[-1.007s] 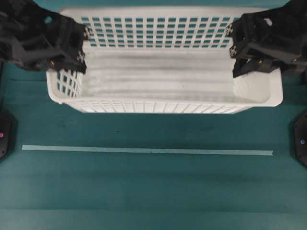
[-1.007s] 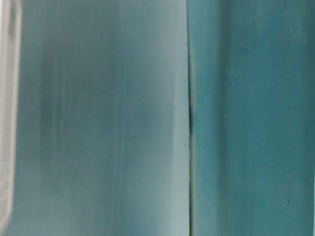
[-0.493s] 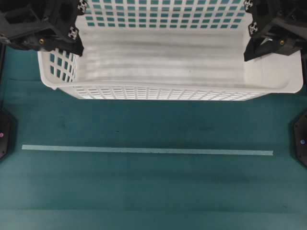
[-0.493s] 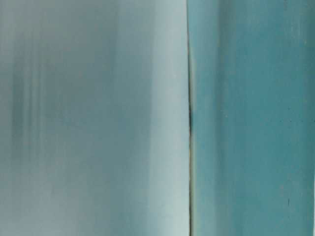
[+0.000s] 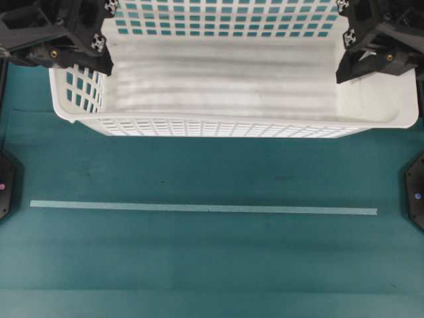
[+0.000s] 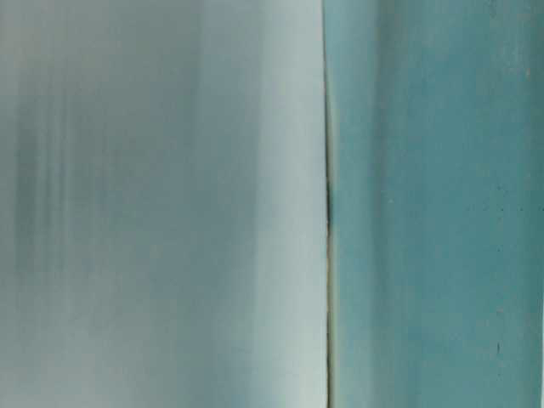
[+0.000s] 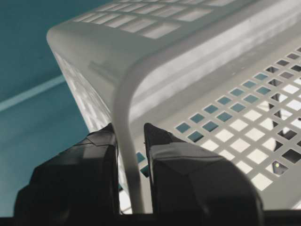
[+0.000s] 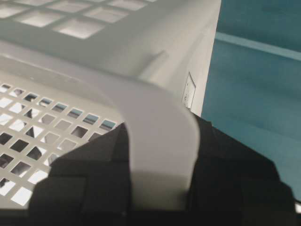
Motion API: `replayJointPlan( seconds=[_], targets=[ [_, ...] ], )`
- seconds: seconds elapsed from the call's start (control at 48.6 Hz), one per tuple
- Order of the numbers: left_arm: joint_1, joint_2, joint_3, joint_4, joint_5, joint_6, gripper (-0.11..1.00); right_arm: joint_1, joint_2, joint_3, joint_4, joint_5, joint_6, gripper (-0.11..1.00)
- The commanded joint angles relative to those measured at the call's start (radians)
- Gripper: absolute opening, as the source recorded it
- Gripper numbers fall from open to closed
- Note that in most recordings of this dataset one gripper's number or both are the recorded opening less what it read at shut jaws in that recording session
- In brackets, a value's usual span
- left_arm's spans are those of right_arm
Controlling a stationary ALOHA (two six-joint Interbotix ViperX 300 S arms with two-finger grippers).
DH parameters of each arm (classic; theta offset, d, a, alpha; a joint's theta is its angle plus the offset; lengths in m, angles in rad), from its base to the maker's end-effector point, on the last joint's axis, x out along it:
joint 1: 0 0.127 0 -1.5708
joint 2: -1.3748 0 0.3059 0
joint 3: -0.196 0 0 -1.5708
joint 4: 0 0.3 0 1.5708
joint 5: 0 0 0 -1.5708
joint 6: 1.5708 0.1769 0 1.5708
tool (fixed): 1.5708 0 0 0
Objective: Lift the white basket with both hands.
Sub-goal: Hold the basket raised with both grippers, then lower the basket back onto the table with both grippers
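The white basket (image 5: 225, 86) spans the top of the overhead view, looming large and held off the teal table, its far wall cut off by the frame's edge. My left gripper (image 5: 99, 58) is shut on the rim of its left end wall. In the left wrist view the two black fingers (image 7: 129, 136) clamp the thin rim, one inside and one outside the basket (image 7: 141, 52). At the other end my right gripper (image 5: 344, 65) is shut on the right end rim. The right wrist view shows its jaws (image 8: 162, 141) pinching the broad rounded rim of the basket (image 8: 117, 52).
A pale tape line (image 5: 199, 208) runs across the teal table (image 5: 212, 265) in front of the basket. Black arm bases sit at the left edge (image 5: 5, 185) and right edge (image 5: 416, 199). The table-level view is a close blur, pale (image 6: 153, 204) on its left and teal on its right.
Over the last second the basket and both grippers moved up the overhead view and grew larger. In the last half second they barely shifted. Both grips are unchanged.
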Motion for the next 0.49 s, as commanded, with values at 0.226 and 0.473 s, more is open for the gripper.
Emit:
replayJointPlan(
  seconds=[0.226, 0.473],
  targets=[
    [-0.006, 0.021, -0.029, -0.002, -0.038, 0.066, 0.08, 0.057, 0.029, -0.020, 0.014, -0.032, -0.057, 0.19],
    [-0.009, 0.017, 0.071, -0.003, -0.037, 0.067, 0.08, 0.057, 0.020, 0.077, 0.014, -0.041, -0.083, 0.19]
  ],
)
